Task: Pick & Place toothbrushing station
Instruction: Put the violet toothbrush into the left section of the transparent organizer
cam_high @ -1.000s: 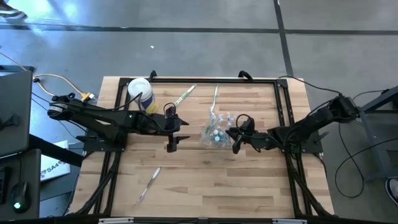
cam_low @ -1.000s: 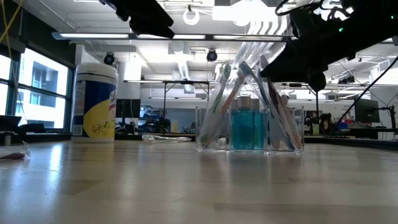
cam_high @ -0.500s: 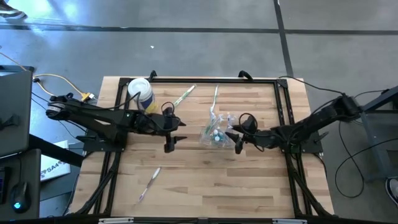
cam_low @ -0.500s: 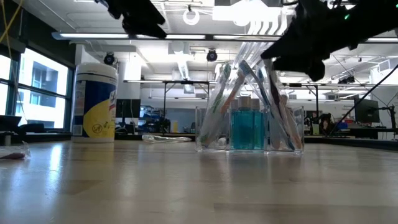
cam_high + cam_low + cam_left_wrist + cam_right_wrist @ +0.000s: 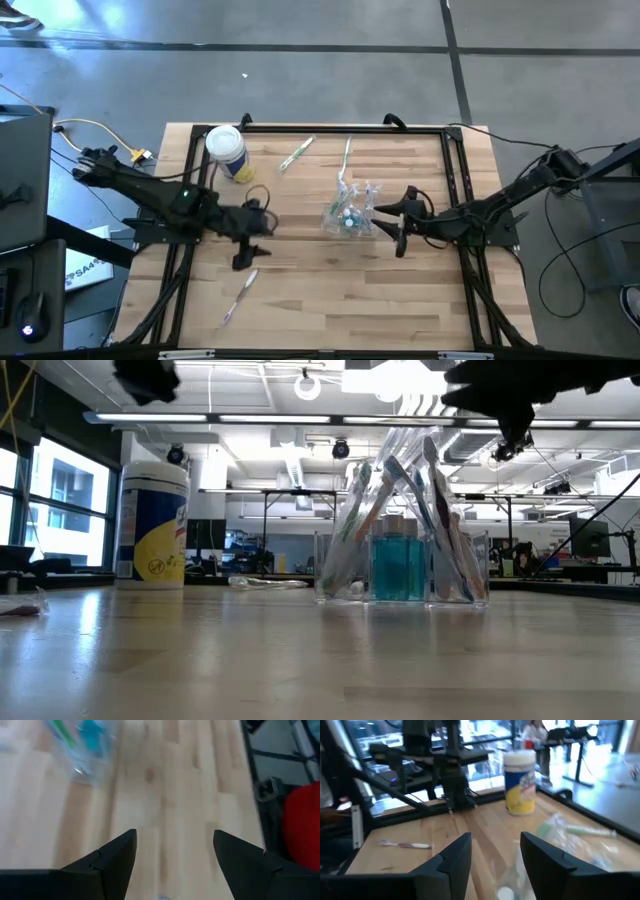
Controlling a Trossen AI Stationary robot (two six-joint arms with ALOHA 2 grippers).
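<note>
Two grippers hang over the wooden tabletop [image 5: 330, 290], neither holding anything. Nearest the front edge, a loose toothbrush [image 5: 240, 293] lies flat on the wood on the left side. Just beyond it, the left gripper [image 5: 243, 258] hovers above bare wood with its fingers [image 5: 117, 857] spread apart. Farther along, about mid-table, the toothbrushing station [image 5: 349, 211] stands upright, a clear holder with a blue bottle [image 5: 398, 567] in it and several brushes leaning together above it. The right gripper [image 5: 391, 227] sits just beside the station on its right, raised off the wood and not touching it, with its fingers [image 5: 455, 860] parted. Toward the far edge, another toothbrush lies flat, and the white tub with a yellow label [image 5: 226, 150] stands at the far left corner.
</note>
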